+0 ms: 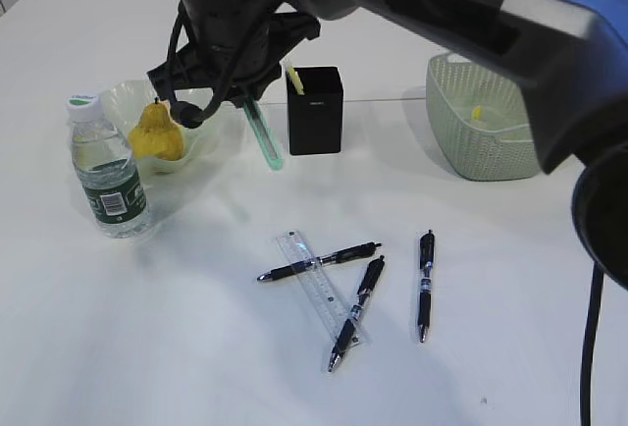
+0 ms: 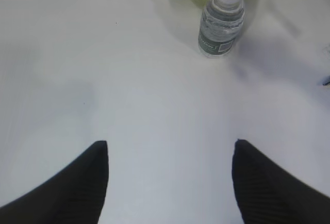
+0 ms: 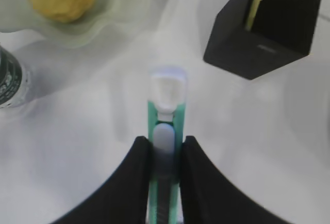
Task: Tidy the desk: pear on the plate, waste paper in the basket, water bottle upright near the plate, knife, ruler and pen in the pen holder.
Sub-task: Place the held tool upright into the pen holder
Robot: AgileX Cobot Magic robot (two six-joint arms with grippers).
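A: The right gripper (image 3: 165, 154) is closed narrow on the knife (image 3: 166, 131), a green utility knife with a pale translucent end. In the exterior view it hangs point-down from the dark arm in the upper middle of the frame, between the plate (image 1: 116, 102) and the pen holder (image 1: 315, 110).

B: So the knife step is the one in hand?

A: I judge so. The knife is off the worktop (image 1: 196, 347) and just left of the black holder, not over its opening. The next move would call for carrying it right, centring it above the open top, then lowering it in beside the yellow stick (image 1: 292, 79) already standing there.

B: And the left gripper (image 2: 170, 172)?

A: Jaws wide apart, nothing between them, hovering over bare worktop in its own wrist view.

B: What about the rest?

A: The pear (image 1: 157, 133) sits on the plate at upper left, the water bottle (image 1: 108, 169) stands upright just in front of it, white cap on. The basket (image 1: 481, 122) at upper right holds something pale with a yellow bit; I cannot tell if it is the paper. The ruler (image 1: 316, 287) and three black pens (image 1: 425, 284) lie in the lower middle, two pens crossing the ruler.
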